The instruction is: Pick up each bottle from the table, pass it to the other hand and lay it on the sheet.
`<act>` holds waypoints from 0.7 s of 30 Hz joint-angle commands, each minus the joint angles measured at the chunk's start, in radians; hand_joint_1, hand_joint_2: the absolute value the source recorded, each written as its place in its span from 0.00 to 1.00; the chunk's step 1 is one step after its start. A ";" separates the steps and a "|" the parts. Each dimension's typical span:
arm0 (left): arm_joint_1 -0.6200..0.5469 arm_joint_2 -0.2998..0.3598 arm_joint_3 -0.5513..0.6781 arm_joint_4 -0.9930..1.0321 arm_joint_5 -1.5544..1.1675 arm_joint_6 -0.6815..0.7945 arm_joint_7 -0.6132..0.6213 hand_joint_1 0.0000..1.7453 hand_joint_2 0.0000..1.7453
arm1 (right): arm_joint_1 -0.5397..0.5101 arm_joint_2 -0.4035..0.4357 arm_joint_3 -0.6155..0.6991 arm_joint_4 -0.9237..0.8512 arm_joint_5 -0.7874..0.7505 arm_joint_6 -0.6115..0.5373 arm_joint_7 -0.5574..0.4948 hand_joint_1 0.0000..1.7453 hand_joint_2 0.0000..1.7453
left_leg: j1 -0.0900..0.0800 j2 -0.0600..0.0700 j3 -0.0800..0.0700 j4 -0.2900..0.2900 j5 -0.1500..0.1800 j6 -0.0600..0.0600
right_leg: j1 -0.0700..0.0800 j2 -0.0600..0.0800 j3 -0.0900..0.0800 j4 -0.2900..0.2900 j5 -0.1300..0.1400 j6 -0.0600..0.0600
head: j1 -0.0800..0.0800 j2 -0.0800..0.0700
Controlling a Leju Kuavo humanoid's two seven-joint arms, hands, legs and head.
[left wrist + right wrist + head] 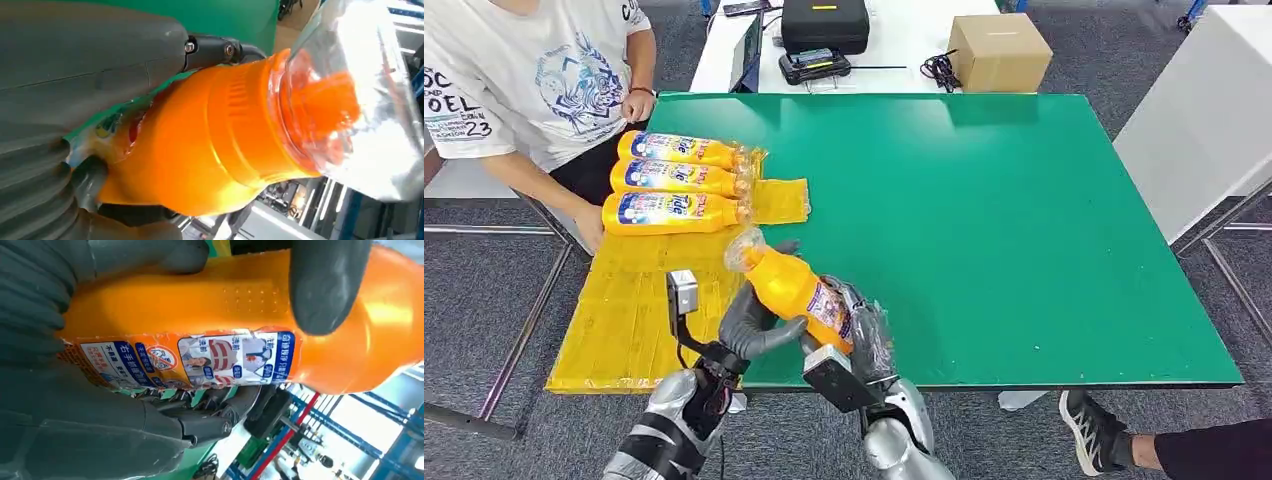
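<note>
Orange plastic marks the bottle [796, 291] gripped over the desk's [1024, 230] near edge, close to its near-left corner, where the green top meets the yellow sheet [639, 300]. It is held by both hands at once: the left hand [749, 325] is wrapped around the upper body below the neck, and the right hand [859, 335] is closed around the labelled lower part. The cap end (covered in clear film) is tilted up and toward the far-left. Three more bottles [679, 182] are laid side by side along the sheet's far edge. A person [534, 90] is seated at the far-left corner, one hand resting by them.
</note>
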 commanded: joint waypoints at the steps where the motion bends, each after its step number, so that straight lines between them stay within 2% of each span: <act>1: -0.052 0.024 -0.025 0.074 0.013 -0.018 -0.009 0.00 1.00 | -0.084 0.000 0.103 0.192 -0.010 0.070 0.003 1.00 1.00 | 0.002 0.002 0.004 0.000 -0.002 -0.002 | 0.002 0.002 0.004 -0.001 -0.001 -0.002 | 0.000 0.000; 4: -0.063 0.019 -0.023 0.086 0.027 -0.035 -0.013 0.00 1.00 | -0.107 0.005 0.154 0.277 -0.014 0.135 0.005 1.00 1.00 | 0.003 0.004 0.006 0.000 -0.002 -0.003 | 0.003 0.003 0.006 -0.002 -0.001 -0.003 | 0.000 0.000; 12: -0.069 0.016 -0.024 0.101 0.037 -0.047 -0.017 0.00 1.00 | -0.120 0.022 0.182 0.335 -0.010 0.150 -0.008 1.00 1.00 | 0.003 0.002 0.005 0.000 -0.002 -0.002 | 0.003 0.001 0.006 -0.001 -0.001 -0.003 | 0.000 0.000; 13: -0.067 0.015 -0.023 0.100 0.038 -0.047 -0.018 0.03 1.00 | -0.121 0.023 0.183 0.336 -0.013 0.153 -0.008 1.00 1.00 | 0.002 0.000 0.004 0.000 -0.001 -0.002 | 0.002 -0.001 0.004 -0.001 -0.001 -0.002 | 0.000 0.000; 14: -0.067 0.015 -0.023 0.099 0.036 -0.044 -0.018 0.65 1.00 | -0.122 0.023 0.185 0.336 -0.012 0.152 -0.007 1.00 1.00 | 0.003 0.000 0.005 0.001 -0.002 -0.002 | 0.003 -0.001 0.006 -0.001 -0.002 -0.003 | 0.000 0.000; 15: -0.066 0.017 -0.028 0.097 0.030 -0.045 -0.019 1.00 1.00 | -0.122 0.023 0.184 0.335 -0.013 0.150 -0.005 1.00 1.00 | 0.002 0.001 0.005 0.000 -0.002 -0.002 | 0.002 0.000 0.005 -0.001 -0.002 -0.003 | 0.000 0.000; 21: -0.050 0.027 -0.037 0.054 0.003 -0.046 -0.044 1.00 1.00 | -0.115 0.012 0.165 0.304 -0.030 0.143 -0.004 1.00 1.00 | 0.003 0.001 0.005 0.000 -0.002 -0.002 | 0.003 -0.001 0.006 -0.001 -0.002 -0.003 | 0.000 0.000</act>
